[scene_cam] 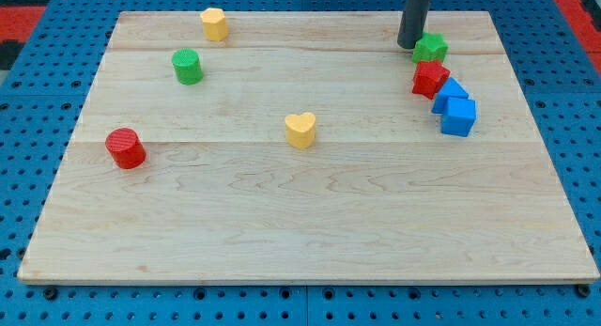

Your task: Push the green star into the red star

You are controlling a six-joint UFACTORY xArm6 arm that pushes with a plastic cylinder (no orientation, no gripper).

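Observation:
The green star (pixel 431 48) lies near the view's top right of the wooden board (pixel 310 204). The red star (pixel 430 79) lies just below it, a very narrow gap or light contact between them; I cannot tell which. My tip (pixel 409 45) is the lower end of a dark rod, standing right at the green star's upper left side, touching or nearly touching it.
Two blue blocks (pixel 450 95) (pixel 459 116) sit against the red star's lower right. A yellow heart (pixel 300 130) is mid-board, a yellow block (pixel 215 23) at top, a green cylinder (pixel 187 66) upper left, a red cylinder (pixel 125 147) at left.

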